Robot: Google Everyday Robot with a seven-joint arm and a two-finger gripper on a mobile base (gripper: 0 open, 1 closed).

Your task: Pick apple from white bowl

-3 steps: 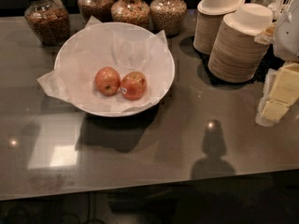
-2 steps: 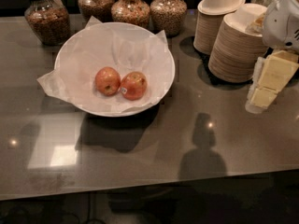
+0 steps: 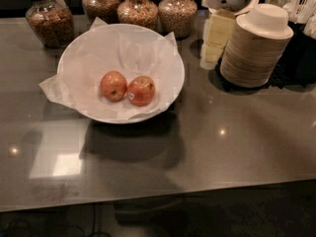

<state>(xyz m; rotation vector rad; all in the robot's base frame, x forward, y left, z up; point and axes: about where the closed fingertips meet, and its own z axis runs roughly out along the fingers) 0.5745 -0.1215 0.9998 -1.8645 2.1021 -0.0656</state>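
Gripper [image 3: 215, 43] hangs at 2 o'clock of the white bowl [image 3: 170, 63]; whether it is released or clenched, cannot tell. Stickered apple [image 3: 141, 90] sits mid-bowl, touching plain apple [image 3: 113, 85] at its 9 o'clock. Best approach is top-down, closing along 12–6 and clear of the tissue [image 3: 54, 85].

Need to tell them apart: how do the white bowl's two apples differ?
The right apple bears a white sticker; the left apple shows none. The right apple lies nearer the end effector, which hangs beside the stacked paper bowls; the left apple farther. Both are reddish, similar-sized, in the white bowl.
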